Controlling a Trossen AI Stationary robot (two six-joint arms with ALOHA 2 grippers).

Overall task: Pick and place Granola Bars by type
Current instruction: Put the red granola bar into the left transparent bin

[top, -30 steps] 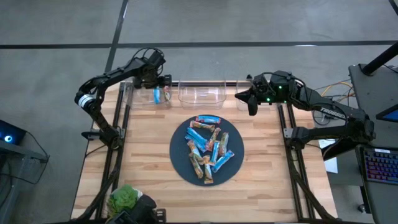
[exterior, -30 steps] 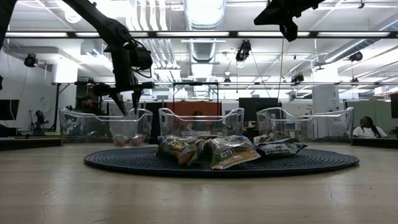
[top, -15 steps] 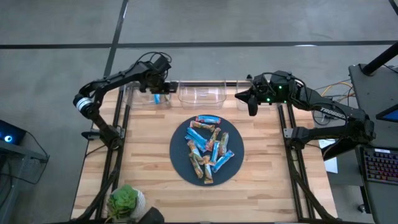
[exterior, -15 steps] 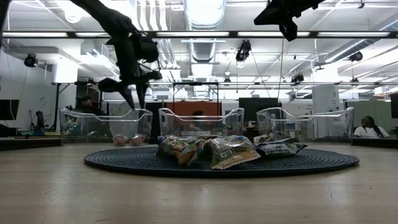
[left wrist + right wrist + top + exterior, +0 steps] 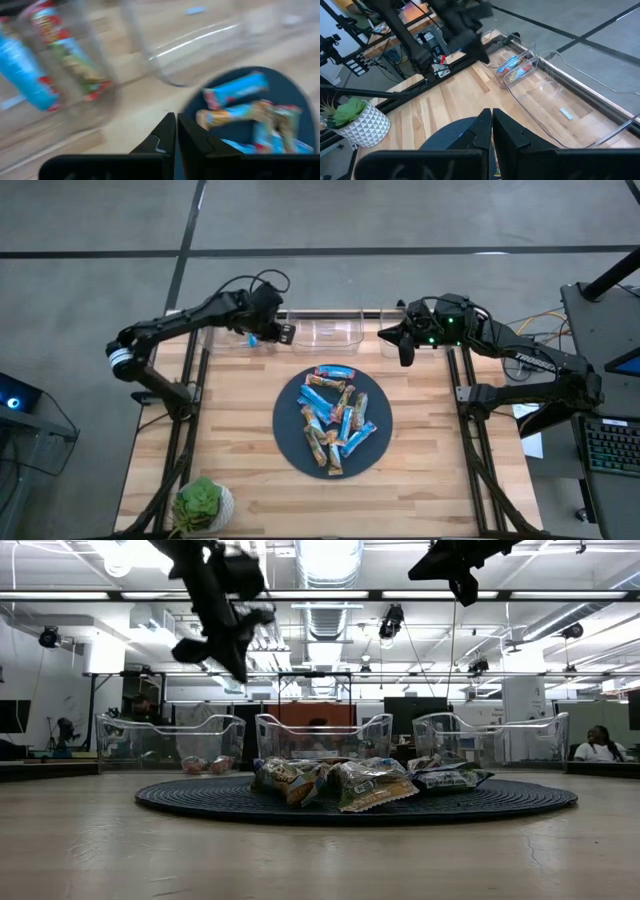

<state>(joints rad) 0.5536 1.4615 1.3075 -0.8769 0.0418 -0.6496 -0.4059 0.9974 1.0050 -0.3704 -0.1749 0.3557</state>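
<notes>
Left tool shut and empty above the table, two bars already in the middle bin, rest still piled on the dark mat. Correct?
Not quite. The two granola bars lie in the left bin, not the middle bin, which holds none; the high view shows it. The rest stands: the left tool is shut and empty, and the other bars sit on the dark mat.

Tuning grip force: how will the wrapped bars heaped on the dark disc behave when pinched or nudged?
The granola bars have shiny film wrappers, so probably slippery and crinkly. They look small and flat, likely light and unlikely to roll. They overlap in a heap on the dark disc, so pulling one will probably drag its neighbours.
</notes>
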